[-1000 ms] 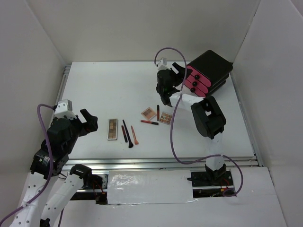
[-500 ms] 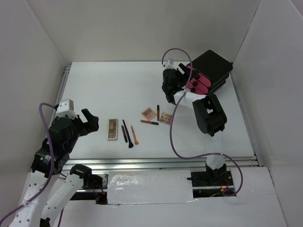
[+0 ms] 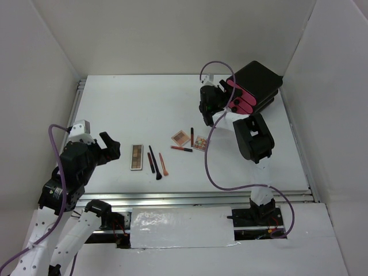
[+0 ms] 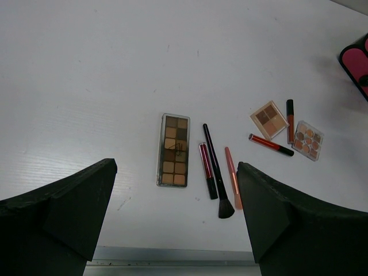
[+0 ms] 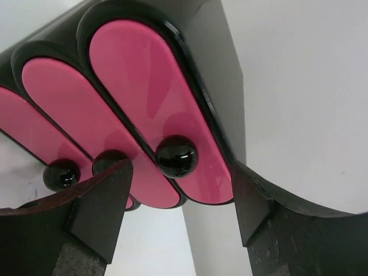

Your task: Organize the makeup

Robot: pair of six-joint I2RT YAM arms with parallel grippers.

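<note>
The makeup lies loose on the white table (image 3: 132,109), in two small groups near the middle. Nearer the left arm lie a narrow brown rectangular eyeshadow palette (image 4: 174,150), a dark red tube (image 4: 207,172), a thin black brush (image 4: 215,178) and a salmon-orange brush (image 4: 232,175), roughly parallel and close together. Further right, a square tan palette (image 4: 269,119), a clear square palette of round pans (image 4: 307,140), a red tube with a black cap (image 4: 270,144) and a brown-orange tube (image 4: 290,121) sit close together.

The left gripper (image 3: 112,148) hangs above the table's near-left part, jaws spread wide and empty. The right gripper (image 3: 221,102) is at the black box with glossy pink drawers (image 3: 256,86) in the far right corner. Its jaws are parted, gripping nothing, with one round black knob (image 5: 176,156) showing between them.
</note>
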